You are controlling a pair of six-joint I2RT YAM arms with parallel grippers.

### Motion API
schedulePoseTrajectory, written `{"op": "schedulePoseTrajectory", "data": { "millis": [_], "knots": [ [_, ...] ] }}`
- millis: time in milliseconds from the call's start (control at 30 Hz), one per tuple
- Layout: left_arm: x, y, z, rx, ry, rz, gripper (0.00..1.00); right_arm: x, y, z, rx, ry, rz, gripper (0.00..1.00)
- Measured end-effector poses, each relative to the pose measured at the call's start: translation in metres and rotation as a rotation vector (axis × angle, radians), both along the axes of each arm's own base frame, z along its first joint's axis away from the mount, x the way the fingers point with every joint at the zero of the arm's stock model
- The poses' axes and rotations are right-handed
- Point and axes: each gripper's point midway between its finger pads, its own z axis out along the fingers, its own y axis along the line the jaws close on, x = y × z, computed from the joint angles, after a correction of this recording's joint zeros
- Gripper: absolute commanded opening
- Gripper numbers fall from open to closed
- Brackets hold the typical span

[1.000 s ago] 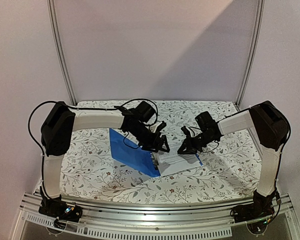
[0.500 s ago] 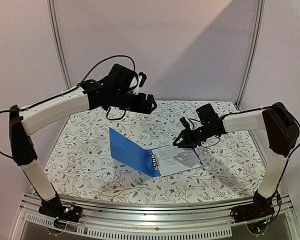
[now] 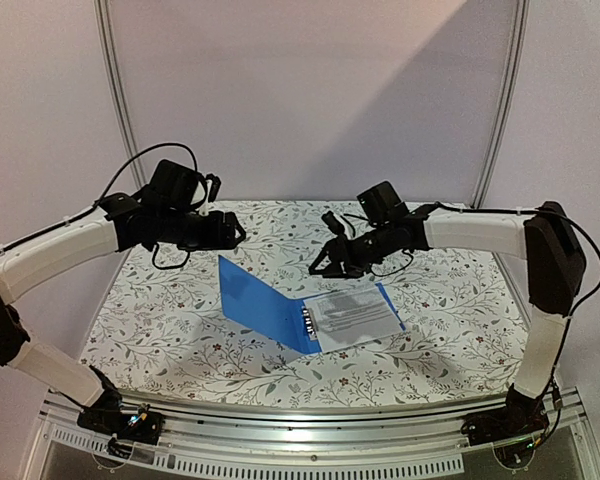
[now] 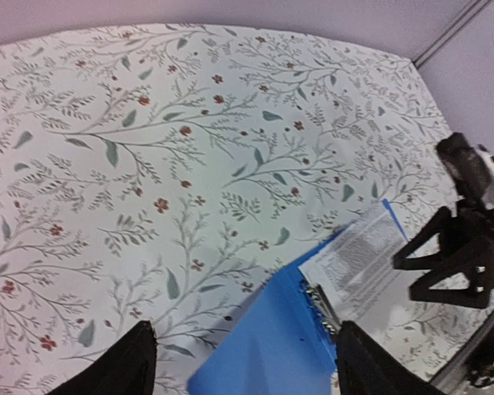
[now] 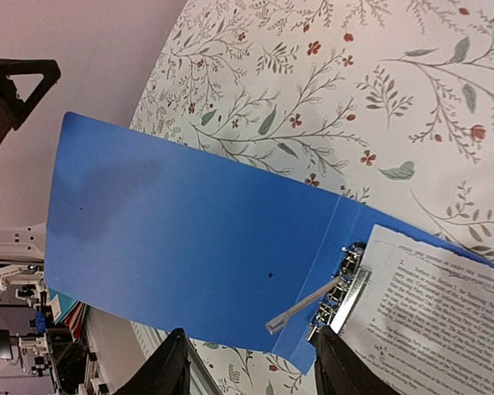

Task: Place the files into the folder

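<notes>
The blue folder (image 3: pixel 262 298) lies open on the floral table, its left cover tilted up and its metal clip (image 5: pixel 339 295) at the spine with the lever raised. The files (image 3: pixel 357 314), a white printed sheet, rest flat on the folder's right half, up against the clip. My left gripper (image 3: pixel 236 232) hovers open behind and left of the folder, holding nothing. My right gripper (image 3: pixel 322 264) hangs open just behind the spine, above the files' far edge, touching nothing. In the wrist views the folder (image 4: pixel 272 354) (image 5: pixel 198 239) and the files (image 4: pixel 361 260) (image 5: pixel 438 306) sit below the spread fingers.
The floral tablecloth (image 3: pixel 180 320) covers the whole table. An aluminium rail (image 3: pixel 310 440) runs along the near edge with both arm bases. Upright metal posts (image 3: pixel 120 110) stand at the back corners before a plain wall.
My left arm has left the folder's clip, swung up and drawn back to the left. My right gripper has opened, come off the files and moved left and back towards the spine.
</notes>
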Motion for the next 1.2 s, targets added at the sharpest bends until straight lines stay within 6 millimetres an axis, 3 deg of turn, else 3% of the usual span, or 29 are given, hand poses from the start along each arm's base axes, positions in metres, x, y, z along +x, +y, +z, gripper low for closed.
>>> {"op": "schedulePoseTrajectory", "data": {
  "millis": [67, 233, 367, 433, 500, 700, 800, 933, 1100, 1200],
  "knots": [
    [-0.007, -0.011, 0.000, -0.027, 0.017, -0.042, 0.70, -0.005, 0.010, -0.008, -0.009, 0.021, 0.024, 0.48],
    [-0.017, -0.032, 0.010, -0.032, 0.003, -0.094, 0.66, -0.027, 0.021, -0.054, -0.067, 0.167, 0.056, 0.43],
    [-0.002, -0.056, 0.035, -0.049, -0.032, -0.085, 0.63, -0.035, 0.020, -0.071, -0.094, 0.246, 0.050, 0.38],
    [0.007, -0.066, 0.034, -0.059, -0.023, -0.069, 0.59, -0.037, 0.020, -0.070, -0.091, 0.262, 0.051, 0.36],
    [0.013, -0.074, 0.019, -0.059, 0.014, -0.050, 0.54, -0.038, 0.021, -0.070, -0.084, 0.273, 0.053, 0.35],
    [0.016, -0.096, -0.049, -0.020, 0.173, -0.006, 0.52, -0.051, 0.012, -0.086, -0.103, 0.327, 0.051, 0.38],
    [0.016, -0.112, -0.067, -0.006, 0.219, -0.002, 0.41, -0.056, 0.005, -0.093, -0.134, 0.336, 0.043, 0.42],
    [0.021, -0.131, -0.087, 0.000, 0.258, 0.005, 0.40, -0.060, -0.008, -0.095, -0.169, 0.317, 0.026, 0.43],
    [0.020, -0.137, -0.130, 0.038, 0.339, 0.026, 0.37, -0.071, -0.031, -0.093, -0.182, 0.308, 0.003, 0.43],
    [0.015, -0.139, -0.151, 0.054, 0.386, 0.032, 0.29, -0.067, -0.036, -0.089, -0.167, 0.292, -0.013, 0.43]
  ]
}}
